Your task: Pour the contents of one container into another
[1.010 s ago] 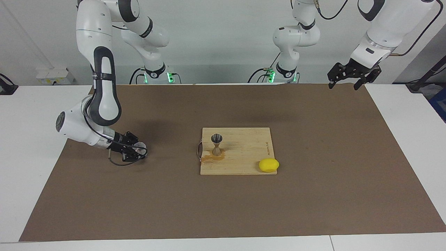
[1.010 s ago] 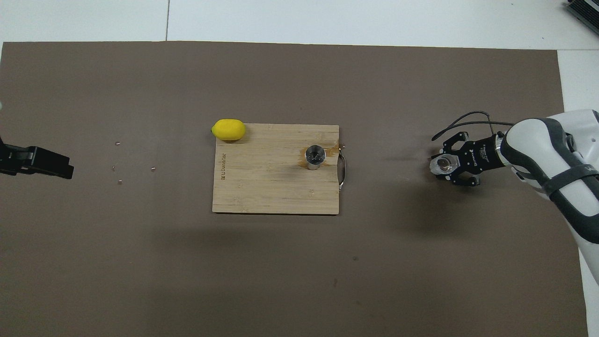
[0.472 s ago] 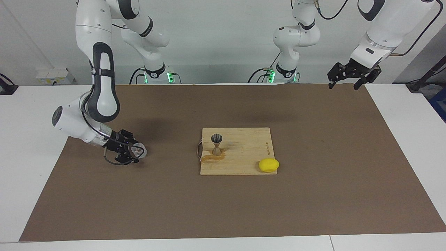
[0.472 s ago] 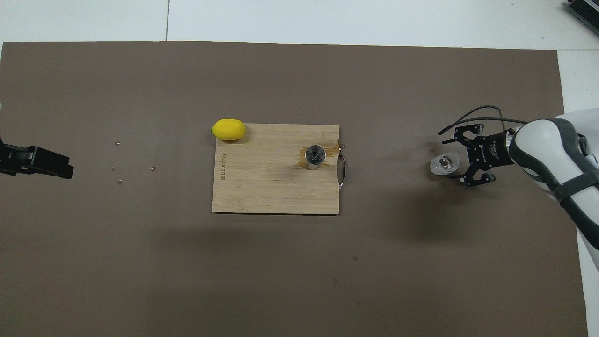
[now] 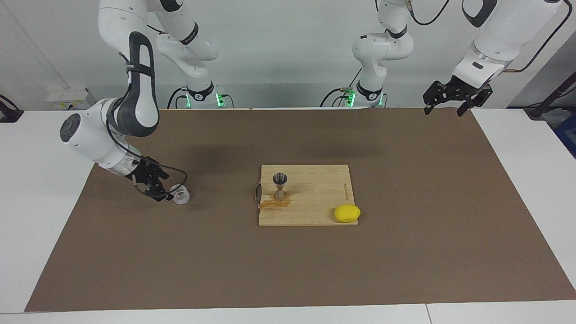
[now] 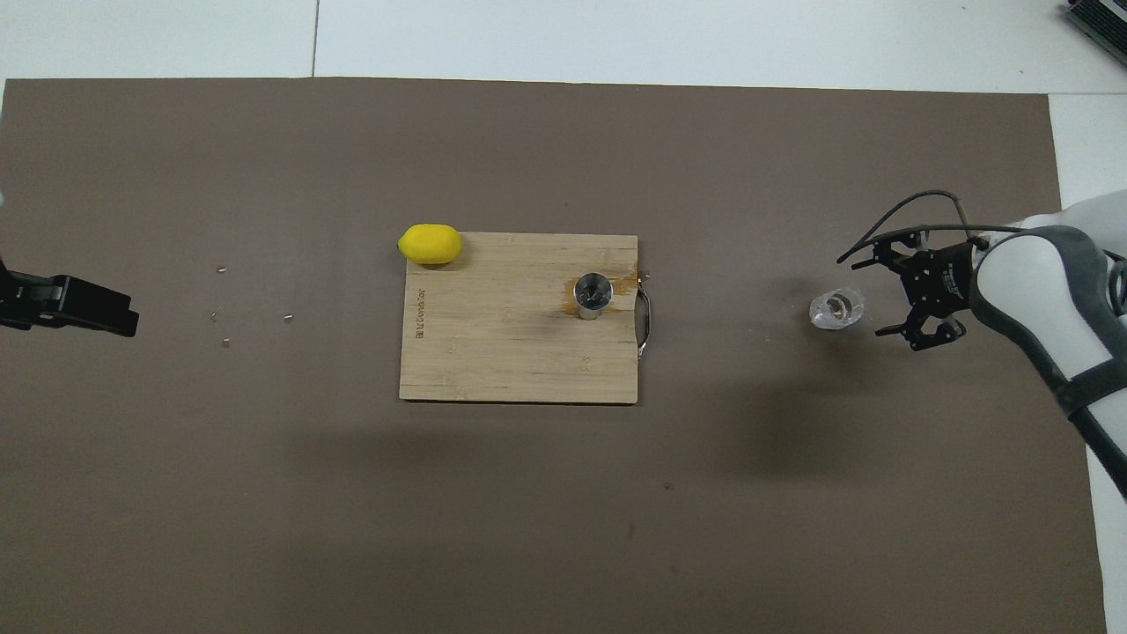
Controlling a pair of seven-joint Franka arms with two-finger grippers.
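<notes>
A white table carries a brown mat, with a white wall above the robots' end. A wooden cutting board lies at the mat's centre. The jigger stands upright on the board toward the right arm's end, beside a wet amber patch. A lemon rests at the board corner toward the left arm's end.

The glass tumbler stands upright on the mat, well apart from the board, toward the right arm's end. The right gripper sits just beside the tumbler with its fingers spread wide and nothing between them. The left gripper waits, spread open, high above the middle of the mat's left edge.

Handling judgement: the tumbler is rigid, smooth, probably slippery and breakable, with a thick base that keeps its weight low. Grasp it across the side wall at mid-height with moderate force.
</notes>
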